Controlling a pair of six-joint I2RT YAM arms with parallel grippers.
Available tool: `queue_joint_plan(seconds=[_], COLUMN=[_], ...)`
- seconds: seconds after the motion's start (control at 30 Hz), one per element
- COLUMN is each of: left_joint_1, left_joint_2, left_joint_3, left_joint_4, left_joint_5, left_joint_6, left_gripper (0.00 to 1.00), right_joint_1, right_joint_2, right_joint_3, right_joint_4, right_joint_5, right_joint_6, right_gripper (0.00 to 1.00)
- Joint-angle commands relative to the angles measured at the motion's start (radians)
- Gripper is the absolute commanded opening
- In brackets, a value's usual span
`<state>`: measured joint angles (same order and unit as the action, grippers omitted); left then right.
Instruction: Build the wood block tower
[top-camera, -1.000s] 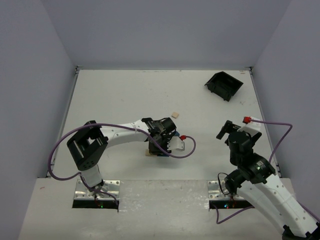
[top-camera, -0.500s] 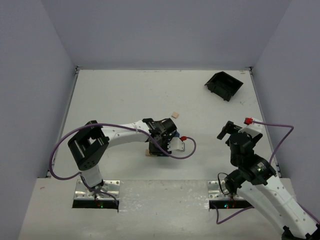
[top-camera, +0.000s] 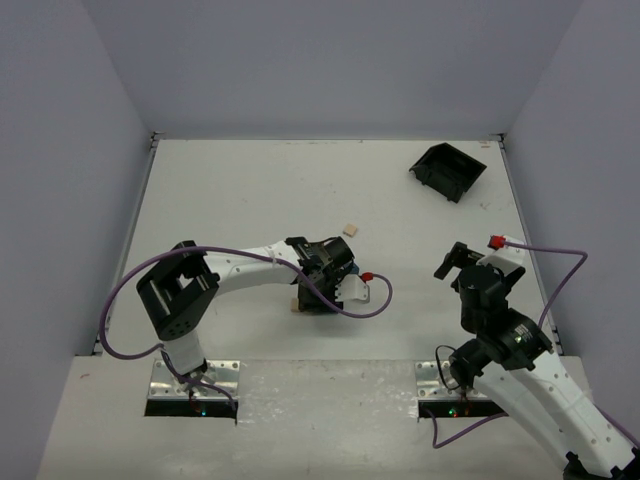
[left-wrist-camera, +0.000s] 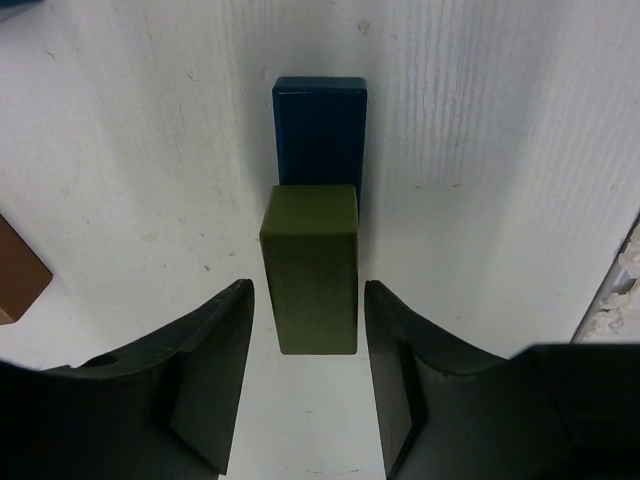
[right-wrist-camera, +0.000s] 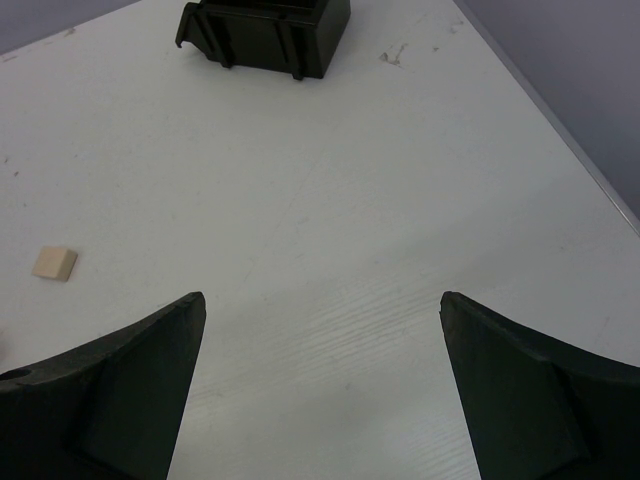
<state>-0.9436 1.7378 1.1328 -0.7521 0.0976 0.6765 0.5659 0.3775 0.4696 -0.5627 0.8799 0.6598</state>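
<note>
white table (top-camera: 250, 190): tan block (top-camera: 350, 229), black bin (top-camera: 447, 170)

Top camera overlooks the whole table (top-camera: 230, 200); both wrist cameras hang close over it, the right sharing its tan block (top-camera: 350, 229).

Olive green block (left-wrist-camera: 309, 268), dark blue block (left-wrist-camera: 320, 130), black bin (top-camera: 447, 171).

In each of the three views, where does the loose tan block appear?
Top external: tan block, mid-table, lying alone.
Left wrist: not in it.
Right wrist: tan block, near the left edge, halfway down.
Shared landmark: bin, upper right from above; at the top edge in the right wrist view.
</note>
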Motion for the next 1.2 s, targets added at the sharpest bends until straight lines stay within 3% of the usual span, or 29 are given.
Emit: queue_joint_plan(seconds=[0.0, 0.13, 0.17, 0.23, 0.53, 0.7, 0.83, 1.0, 1.17], left_joint_1=[-0.011, -0.011, -0.011, -0.011, -0.009, -0.008, 0.012, 0.116, 0.207], left_joint_2=[0.002, 0.0, -0.003, -0.011, -0.081, -0.116, -0.168, -0.157, -0.137], left_joint_3=[0.002, 0.004, 0.007, 0.019, 0.109, 0.238, 0.277, 0.32, 0.239], left_joint_4=[0.016, 0.008, 0.002, -0.02, -0.04, -0.014, 0.098, 0.249, 0.292], left_joint_5=[-0.003, -0.001, 0.003, 0.018, -0.035, -0.039, -0.016, 0.076, 0.029], left_joint_6=[0.009, 0.016, 0.021, 0.033, 0.058, 0.035, 0.001, -0.085, 0.072], left_gripper=[0.48, 0.65, 0.73, 1.0, 1.0, 1.0, 1.0, 1.0, 1.0], right_joint_1=[-0.001, -0.001, 0.0, 0.0, 0.0, -0.001, -0.001, 0.0, -0.001], right_joint_2=[-0.006, -0.006, -0.005, -0.003, 0.009, 0.027, 0.041, 0.047, 0.04], right_joint_3=[-0.002, 0.0, -0.001, 0.001, 0.018, 0.03, 0.039, 0.046, 0.023], right_joint_4=[0.014, 0.014, 0.014, 0.012, 0.007, 0.007, -0.016, -0.007, -0.008], right_joint_5=[0.031, 0.03, 0.028, 0.027, 0.011, -0.064, -0.105, -0.154, -0.212], right_joint_6=[0.023, 0.022, 0.02, 0.023, 0.007, -0.025, -0.023, -0.019, 0.004], right_gripper=[0.99, 0.99, 0.99, 0.99, 0.99, 0.99, 0.99, 0.99, 0.99])
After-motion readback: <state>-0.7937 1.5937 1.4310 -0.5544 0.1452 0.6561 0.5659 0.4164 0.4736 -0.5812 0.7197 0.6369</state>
